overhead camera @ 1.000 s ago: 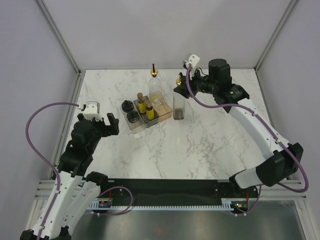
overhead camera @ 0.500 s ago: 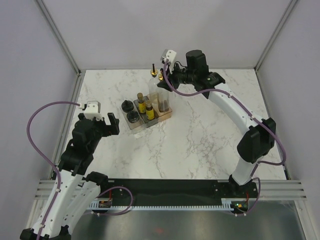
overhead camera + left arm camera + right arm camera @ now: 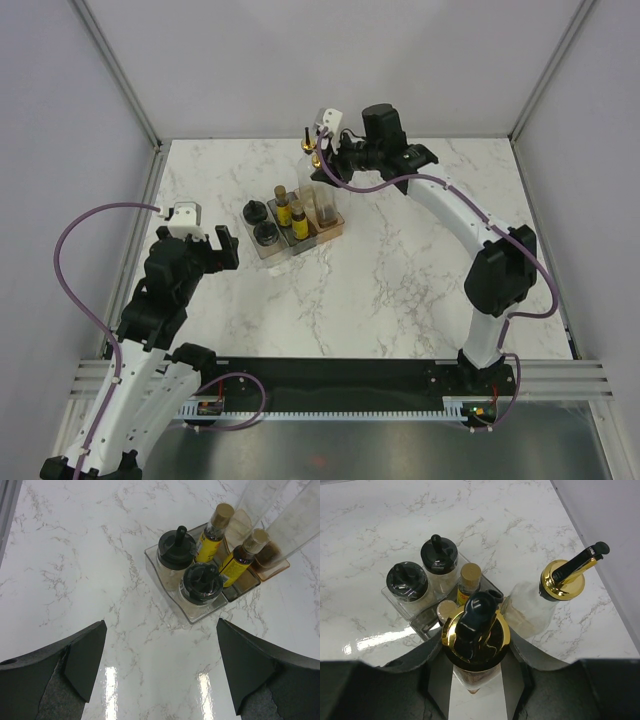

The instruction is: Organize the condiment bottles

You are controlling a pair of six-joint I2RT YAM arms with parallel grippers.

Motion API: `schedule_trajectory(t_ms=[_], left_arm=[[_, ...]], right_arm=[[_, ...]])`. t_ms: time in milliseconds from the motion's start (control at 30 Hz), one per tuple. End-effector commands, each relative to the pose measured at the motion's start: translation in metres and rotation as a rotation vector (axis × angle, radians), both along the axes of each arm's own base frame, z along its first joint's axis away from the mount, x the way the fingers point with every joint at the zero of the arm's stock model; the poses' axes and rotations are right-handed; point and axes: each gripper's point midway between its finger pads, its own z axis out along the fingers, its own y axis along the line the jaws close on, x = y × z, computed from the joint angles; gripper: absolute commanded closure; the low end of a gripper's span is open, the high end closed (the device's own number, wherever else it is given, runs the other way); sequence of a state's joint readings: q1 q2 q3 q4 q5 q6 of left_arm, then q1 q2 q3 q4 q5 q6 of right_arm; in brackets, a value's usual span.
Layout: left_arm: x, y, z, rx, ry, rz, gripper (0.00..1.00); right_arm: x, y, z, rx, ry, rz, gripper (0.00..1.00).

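Observation:
My right gripper point(image 3: 325, 165) point(image 3: 476, 647) is shut on the neck of a tall clear bottle point(image 3: 323, 200) point(image 3: 476, 630) with a gold pourer. Its brown-filled base is down in the orange bin point(image 3: 337, 226) point(image 3: 272, 569); I cannot tell whether it rests there. The other tall bottle point(image 3: 308, 165) point(image 3: 532, 607) stands just behind it. Two yellow bottles point(image 3: 299, 222) point(image 3: 239, 559) sit in the grey bin point(image 3: 246, 586). Two black-lidded jars point(image 3: 266, 235) point(image 3: 201, 581) are in the clear bin point(image 3: 167, 580). My left gripper point(image 3: 222, 245) point(image 3: 160, 647) hovers open to their left, holding nothing.
The three bins stand side by side as one row at the middle back of the marble table point(image 3: 400, 290). Grey walls and metal frame posts point(image 3: 130, 95) close in the back and sides. The arm bases sit along the near edge.
The right arm carried the tall bottle left from the table beside the bins to the orange bin, next to the other tall bottle. The left arm has stayed still.

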State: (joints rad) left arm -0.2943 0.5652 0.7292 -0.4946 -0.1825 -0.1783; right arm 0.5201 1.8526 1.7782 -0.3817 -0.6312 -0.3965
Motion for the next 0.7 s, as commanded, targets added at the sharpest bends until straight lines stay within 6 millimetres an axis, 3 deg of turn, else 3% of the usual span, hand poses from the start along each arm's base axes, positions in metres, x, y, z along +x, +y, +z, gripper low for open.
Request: schedule_trajectory(t_ms=[0, 400, 567, 667], left_arm=[[0.004, 0.004, 0.003, 0.030, -0.023, 0.012, 0.00], [0.004, 0.004, 0.003, 0.029, -0.024, 0.011, 0.00], [0.005, 0.003, 0.003, 0.027, -0.024, 0.011, 0.00], [0.005, 0.003, 0.004, 0.025, -0.026, 0.011, 0.00]], right_arm=[[-0.001, 0.009, 0.023, 0.047, -0.111, 0.069, 0.98], [0.001, 0.007, -0.013, 0.008, -0.040, 0.050, 0.80], [0.000, 0.003, -0.018, -0.006, -0.030, 0.031, 0.53], [-0.001, -0.002, -0.007, -0.005, -0.052, 0.007, 0.35]])
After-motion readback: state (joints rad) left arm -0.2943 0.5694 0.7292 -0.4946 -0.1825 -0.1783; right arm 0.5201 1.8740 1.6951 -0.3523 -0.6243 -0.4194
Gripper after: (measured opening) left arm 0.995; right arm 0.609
